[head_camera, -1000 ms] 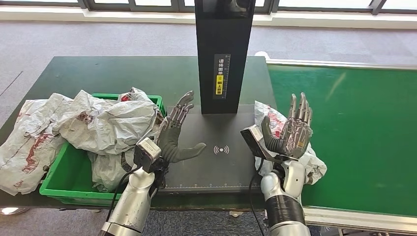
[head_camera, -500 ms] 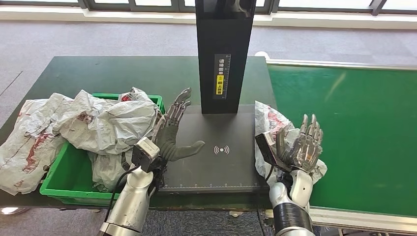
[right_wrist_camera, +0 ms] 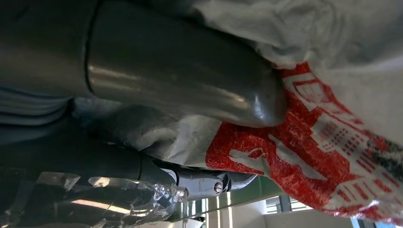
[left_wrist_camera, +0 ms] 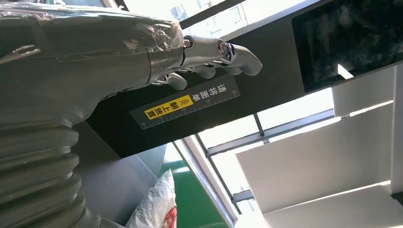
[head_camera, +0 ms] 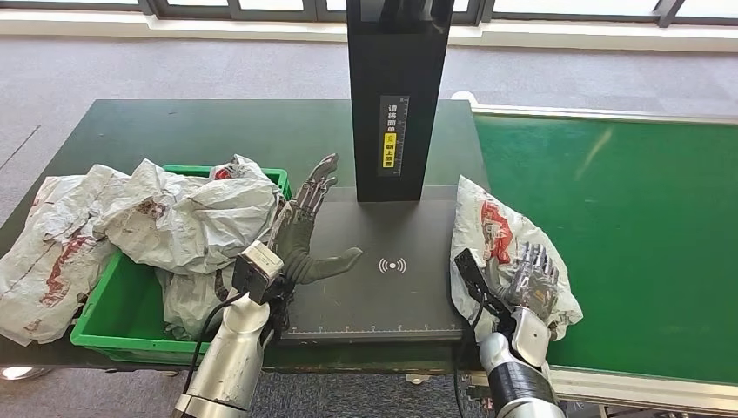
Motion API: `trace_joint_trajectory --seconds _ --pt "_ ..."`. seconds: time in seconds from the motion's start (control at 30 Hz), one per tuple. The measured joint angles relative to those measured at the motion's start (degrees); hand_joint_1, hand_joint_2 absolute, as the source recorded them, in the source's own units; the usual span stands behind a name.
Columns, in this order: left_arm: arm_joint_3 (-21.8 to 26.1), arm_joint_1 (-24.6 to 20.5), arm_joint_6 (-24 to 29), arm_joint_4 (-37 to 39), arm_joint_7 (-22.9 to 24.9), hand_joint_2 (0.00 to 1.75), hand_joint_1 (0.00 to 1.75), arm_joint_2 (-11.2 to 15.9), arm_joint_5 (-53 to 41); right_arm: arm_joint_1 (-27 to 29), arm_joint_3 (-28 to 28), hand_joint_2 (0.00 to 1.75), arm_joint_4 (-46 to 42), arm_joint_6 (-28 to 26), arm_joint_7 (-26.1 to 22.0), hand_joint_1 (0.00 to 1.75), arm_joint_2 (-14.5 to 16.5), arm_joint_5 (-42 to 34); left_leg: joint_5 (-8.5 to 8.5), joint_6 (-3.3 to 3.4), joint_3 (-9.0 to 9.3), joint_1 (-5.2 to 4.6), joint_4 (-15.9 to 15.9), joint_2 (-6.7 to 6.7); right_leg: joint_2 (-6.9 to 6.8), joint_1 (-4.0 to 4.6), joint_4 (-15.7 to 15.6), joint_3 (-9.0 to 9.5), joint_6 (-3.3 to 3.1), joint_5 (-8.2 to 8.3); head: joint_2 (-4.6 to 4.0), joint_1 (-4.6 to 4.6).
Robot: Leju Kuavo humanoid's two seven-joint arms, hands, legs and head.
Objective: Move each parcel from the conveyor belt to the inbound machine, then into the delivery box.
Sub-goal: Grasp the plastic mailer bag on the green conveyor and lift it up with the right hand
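At the far left we see the green delivery box (head_camera: 103,324), heaped with crumpled white-and-red parcels (head_camera: 165,218), some spilling over its rim onto the dark table (head_camera: 174,131); just beside it our left hand (head_camera: 305,239) hovers over the left edge of the inbound machine's black scan plate (head_camera: 392,287), fingers spread and straight, thumb stretched toward the plate's middle, holding nothing; in the left wrist view those fingertips (left_wrist_camera: 228,50) point at the machine's black column (head_camera: 396,96) with its yellow label; further right, one white-and-red parcel (head_camera: 500,244) lies across the seam between the plate's right edge and the green conveyor belt (head_camera: 627,226), and our right hand (head_camera: 531,283) sits low against its near end; the right wrist view shows the thumb (right_wrist_camera: 190,80) pressed on the plastic and darker fingers on top of the bag, so we judge the hand is closing around the parcel, though how firm the grip is we cannot tell; the step in hand, we think, is picking this parcel off the belt; the next move calls for a secure pinch, then a lift and a short carry leftward onto the scan mark (head_camera: 392,265); the slack bag may slip or drag.
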Motion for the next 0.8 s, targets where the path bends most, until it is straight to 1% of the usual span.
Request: trace_joint_trajectory --seconds 0.07,0.33,0.47,0.53,0.63,0.7,0.8 --pt "0.0 0.0 0.0 0.0 0.1 1.75 0.00 0.0 0.0 -0.5 0.0 1.75 1.7 0.7 -0.2 1.75 -0.5 0.3 0.00 0.00 0.01 0.00 0.0 0.01 0.01 0.00 0.0 0.01 0.00 0.00 0.00 0.00" --pt "0.0 0.2 0.0 -0.6 0.2 1.75 0.00 0.0 0.0 -2.3 0.0 1.75 4.5 1.7 -4.1 1.75 -1.1 -1.0 0.00 0.00 0.18 0.01 0.0 0.06 0.09 0.02 0.0 0.14 -0.01 0.01 0.01 0.00" --pt "0.0 0.2 0.2 -0.6 0.2 1.75 0.00 0.0 0.0 -2.7 0.0 1.75 4.7 0.5 -6.4 1.75 -1.2 -2.4 0.01 -0.01 0.26 0.01 0.0 0.06 0.09 0.02 0.0 0.24 -0.01 0.04 0.02 0.00" --pt "0.0 0.2 0.4 -0.6 0.2 1.75 0.00 0.0 0.0 -2.6 0.0 1.75 4.6 -2.1 -8.9 1.75 -1.3 -3.8 0.01 -0.01 0.27 0.01 0.0 0.06 0.09 0.02 0.0 0.25 -0.02 0.06 0.01 0.00" --pt "0.0 0.3 0.5 -0.6 0.2 1.75 0.00 0.0 0.0 -2.0 0.0 1.75 3.5 -7.5 -13.9 1.75 -1.0 -6.5 0.02 -0.01 0.25 0.01 0.0 0.05 0.08 0.02 0.0 0.23 -0.03 0.07 0.00 0.00" --pt "0.0 0.3 0.5 -0.6 0.2 1.75 0.00 0.0 0.0 -1.2 0.0 1.75 1.7 -9.6 -16.7 1.75 -0.6 -8.7 0.02 -0.01 0.23 0.01 0.0 0.04 0.07 0.02 0.0 0.21 -0.03 0.07 0.01 0.00" --pt "0.0 0.3 0.5 -0.6 0.0 1.75 0.00 0.0 0.0 0.9 0.0 1.75 -3.4 -13.0 -24.0 1.75 0.5 -14.6 0.02 -0.01 0.14 0.01 0.0 0.00 0.02 0.02 0.0 0.13 -0.04 0.06 0.00 0.00"
